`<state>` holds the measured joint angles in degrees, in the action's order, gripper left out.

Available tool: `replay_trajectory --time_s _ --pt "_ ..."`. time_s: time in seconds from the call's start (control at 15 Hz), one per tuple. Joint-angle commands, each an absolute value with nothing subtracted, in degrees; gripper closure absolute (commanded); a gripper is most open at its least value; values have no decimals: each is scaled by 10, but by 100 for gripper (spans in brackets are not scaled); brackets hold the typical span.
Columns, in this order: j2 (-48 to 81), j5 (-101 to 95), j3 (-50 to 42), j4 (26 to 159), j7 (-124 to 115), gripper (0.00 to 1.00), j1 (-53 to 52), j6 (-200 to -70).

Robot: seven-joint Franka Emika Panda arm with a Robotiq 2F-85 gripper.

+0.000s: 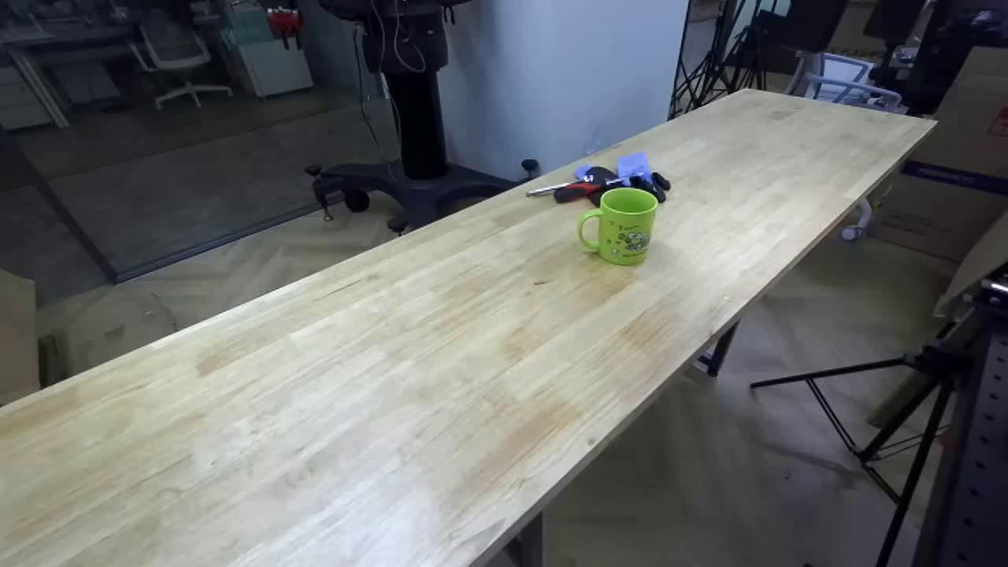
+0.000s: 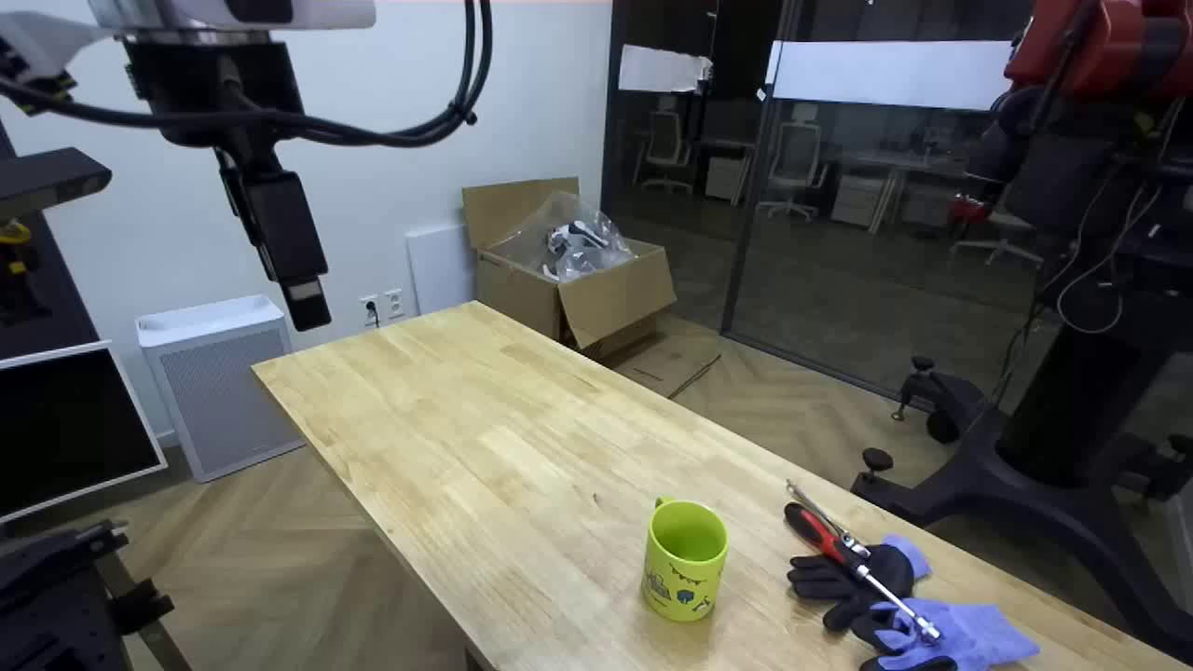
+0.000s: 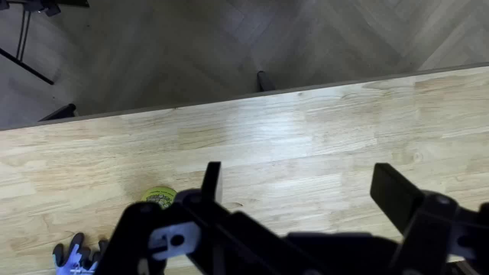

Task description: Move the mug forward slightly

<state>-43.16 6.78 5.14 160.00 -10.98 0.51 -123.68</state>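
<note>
Tabletop, long and pale, stretches out in front of me, and over it hangs the gripper, its fingers wide apart! Blue-and-black gloves lie near a long edge, and there's the lime-green mug, upright near them, well apart from the gripper.

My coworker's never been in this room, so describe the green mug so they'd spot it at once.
Start with the long, pale wooden table. On it, blue-and-black gloves lie with a red-and-black-handled tool, and the mug stands upright, just apart from that cluster. It's lime green with a side handle and small printed pictures, unlike the flat gloves and slim tool.
</note>
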Motion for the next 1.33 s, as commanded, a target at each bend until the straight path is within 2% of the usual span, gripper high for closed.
replay_trajectory --time_s 0.0,1.2,1.27 --pt "-431 65 48 1599 -112 0 2 -1235" --pt "-431 65 48 1599 -111 0 2 -1236" --pt "-428 50 62 1599 -127 0 15 -1268"
